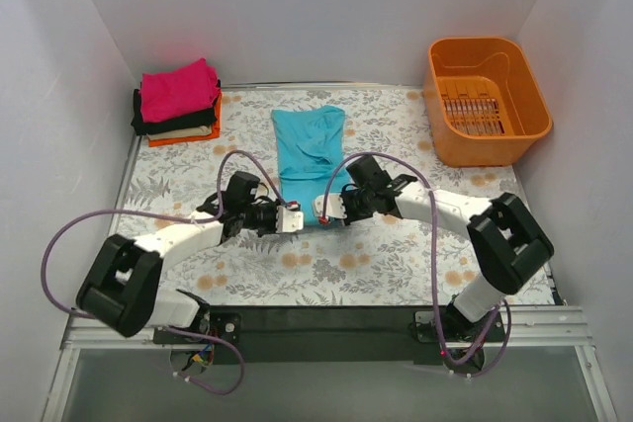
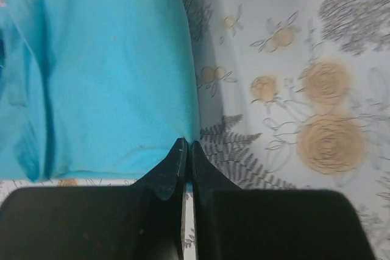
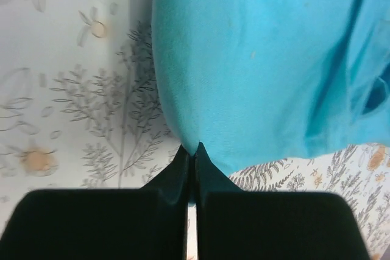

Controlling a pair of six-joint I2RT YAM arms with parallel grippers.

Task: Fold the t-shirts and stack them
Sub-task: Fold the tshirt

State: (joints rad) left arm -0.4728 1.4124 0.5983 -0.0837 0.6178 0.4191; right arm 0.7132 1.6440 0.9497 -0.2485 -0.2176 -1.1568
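Note:
The teal t-shirt (image 1: 308,151) lies folded lengthwise in a narrow strip in the middle of the table. My left gripper (image 1: 294,219) is shut on its near left corner; the left wrist view shows the teal cloth (image 2: 109,71) pinched between my closed fingers (image 2: 210,172). My right gripper (image 1: 322,211) is shut on the near right corner, and the cloth (image 3: 262,59) is pulled into a point at my fingertips (image 3: 207,165). A stack of folded shirts sits at the back left: magenta-pink (image 1: 178,89) on top, black (image 1: 143,122) under it, orange (image 1: 183,135) at the bottom.
An orange plastic basket (image 1: 487,98) stands at the back right. The table has a floral cloth (image 1: 396,254). White walls close in the left, back and right sides. Purple cables loop from both arms.

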